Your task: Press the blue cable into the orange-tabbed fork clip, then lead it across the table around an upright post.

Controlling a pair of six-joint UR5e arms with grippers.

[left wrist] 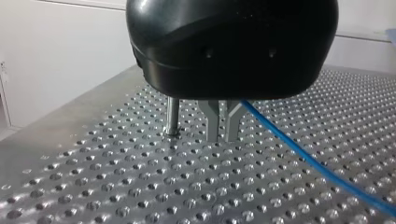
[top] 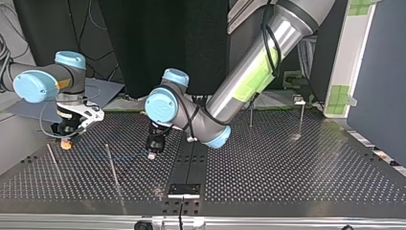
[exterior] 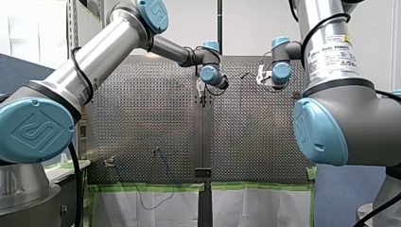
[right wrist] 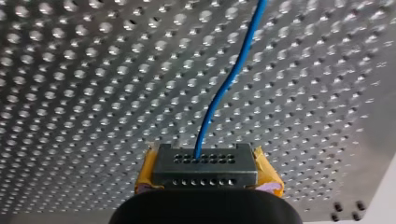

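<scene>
Left gripper point(left wrist: 222, 135), black: clamped on thin blue cable point(left wrist: 280, 134) beside slim upright steel post point(left wrist: 173, 114), apparently to lead it round.

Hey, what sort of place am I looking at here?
Likely a robotics lab: two robot arms reach over a perforated metal table with upright posts and a blue cable.

Silver arms point(exterior: 106, 49) w/ lt-blue joint caps point(exterior: 35, 130), blk cables point(exterior: 80, 71) — warning label point(exterior: 331, 49).
</scene>
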